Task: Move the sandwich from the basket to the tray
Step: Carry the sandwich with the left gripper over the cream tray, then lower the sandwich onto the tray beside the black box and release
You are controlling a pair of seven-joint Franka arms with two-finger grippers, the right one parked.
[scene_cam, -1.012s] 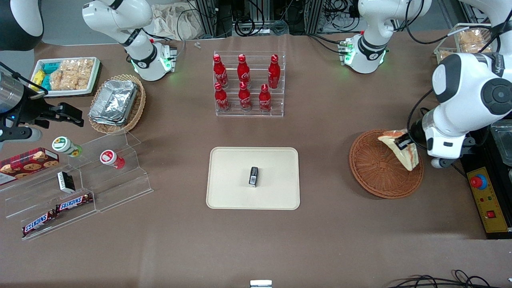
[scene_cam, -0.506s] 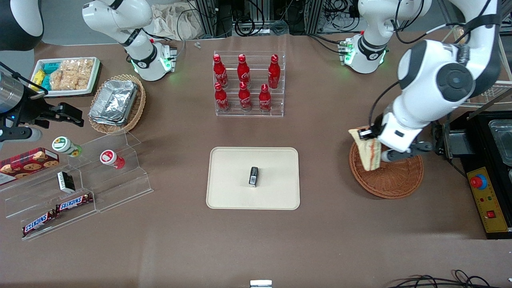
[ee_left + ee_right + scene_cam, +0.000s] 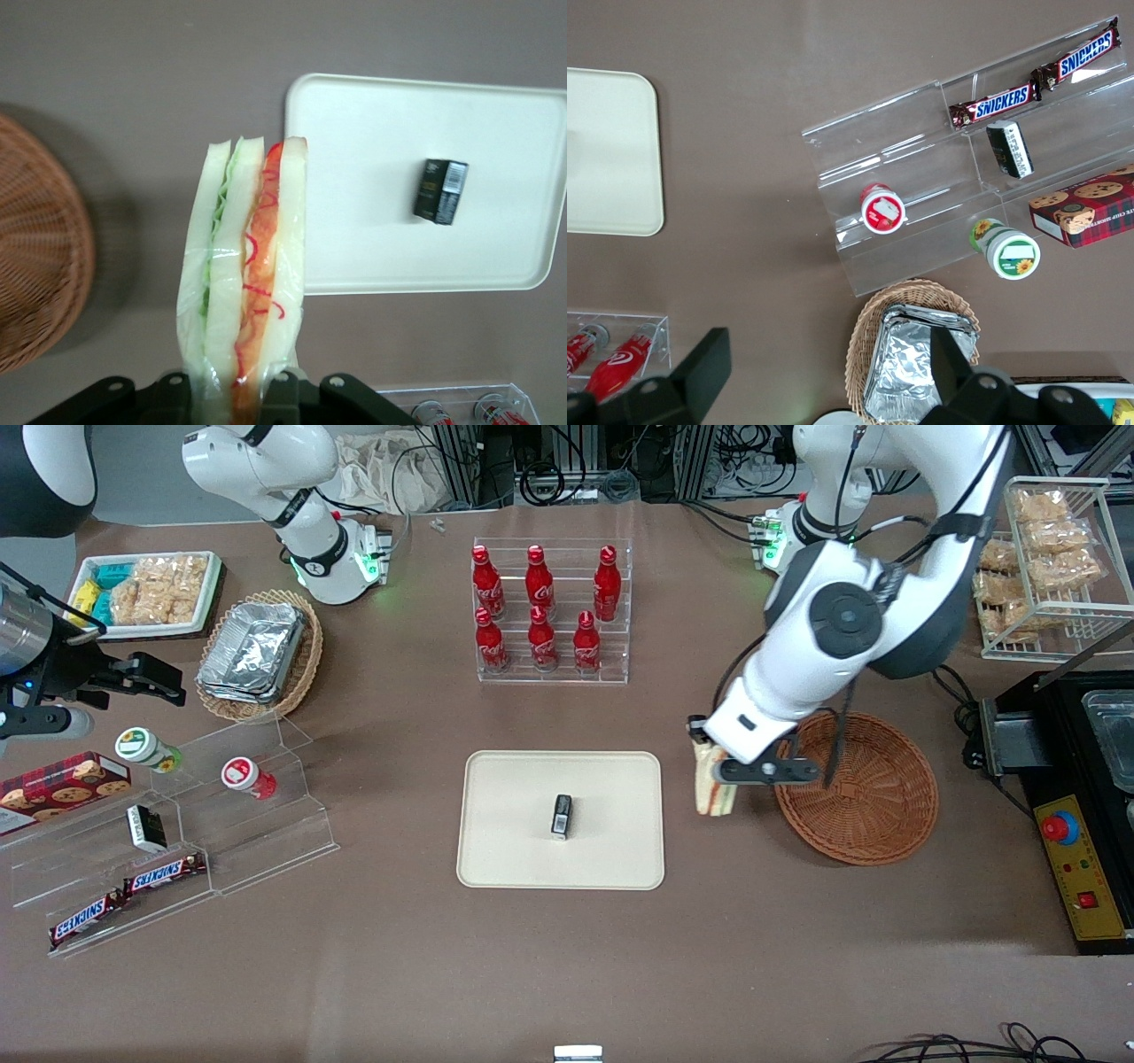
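The sandwich (image 3: 714, 795), a clear-wrapped wedge of white bread with orange-red and green filling, hangs in my left gripper (image 3: 711, 762), which is shut on it. It is above bare table, between the round reddish-brown basket (image 3: 873, 806) and the cream tray (image 3: 514, 797). In the left wrist view the sandwich (image 3: 248, 266) stands edge-on between the black fingers (image 3: 285, 395) of the gripper (image 3: 232, 394). Its tip reaches just over the tray's (image 3: 372, 177) rim, with the basket (image 3: 35, 257) beside it. Nothing lies in the basket.
A small black box (image 3: 561, 817) lies mid-tray. A clear rack of red bottles (image 3: 551, 611) stands farther from the front camera than the tray. Toward the parked arm's end are a clear stepped stand (image 3: 177, 841) and an oval basket with foil containers (image 3: 257, 654). A control box (image 3: 1076, 868) sits beside the round basket.
My gripper has lifted the sandwich out of the basket and carried it sideways toward the tray. It now hangs past the basket's rim, close to the tray's edge.
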